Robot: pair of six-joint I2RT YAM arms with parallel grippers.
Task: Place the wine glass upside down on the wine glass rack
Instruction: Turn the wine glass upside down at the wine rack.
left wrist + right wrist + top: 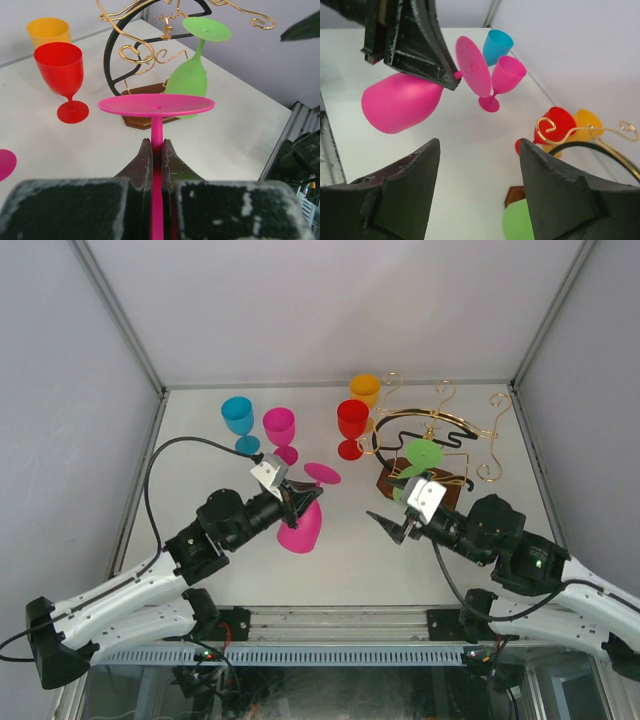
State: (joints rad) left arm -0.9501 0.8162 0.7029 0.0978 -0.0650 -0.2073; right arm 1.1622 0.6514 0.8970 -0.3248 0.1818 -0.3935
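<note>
My left gripper (297, 502) is shut on the stem of a pink wine glass (300, 530) and holds it above the table, bowl toward me and foot (156, 105) toward the rack. The same glass shows in the right wrist view (400, 102). The wine glass rack (440, 425) is gold wire with a black loop on a brown wooden base (145, 120), at the right. A green wine glass (420, 455) hangs upside down on it, also in the left wrist view (190, 75). My right gripper (395, 528) is open and empty, in front of the rack, facing the pink glass.
A red glass (352, 425) and an orange glass (365, 390) stand upright just left of the rack. A blue glass (238, 418) and a second pink glass (280, 430) stand upright at the back left. White walls enclose the table.
</note>
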